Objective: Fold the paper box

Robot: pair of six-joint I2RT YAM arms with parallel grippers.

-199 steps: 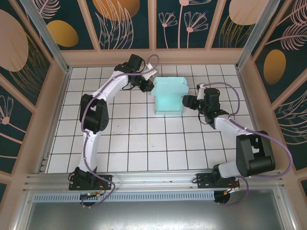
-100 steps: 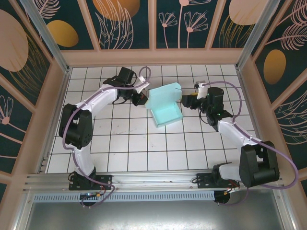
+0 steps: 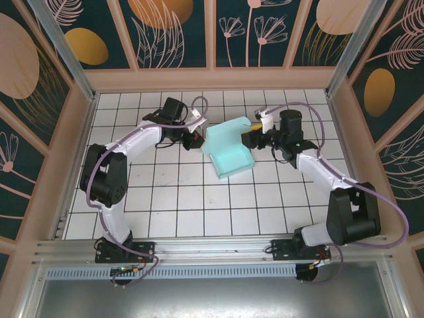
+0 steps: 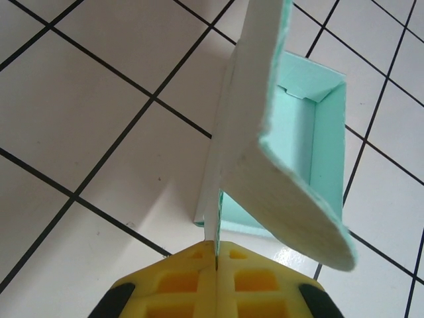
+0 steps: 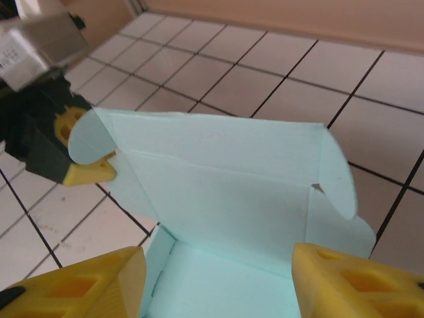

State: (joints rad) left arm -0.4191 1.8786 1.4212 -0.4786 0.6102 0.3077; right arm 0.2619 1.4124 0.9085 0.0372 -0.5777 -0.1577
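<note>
Left claw (image 4: 215, 250) pinches a lid flap of the paper box (image 4: 301, 132); hold that steady; right claw (image 5: 215, 281), spread, should ease the lid down squarely.

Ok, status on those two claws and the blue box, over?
Left claw shut on paper box. Right claw open, close by. Nothing in the way.
</note>
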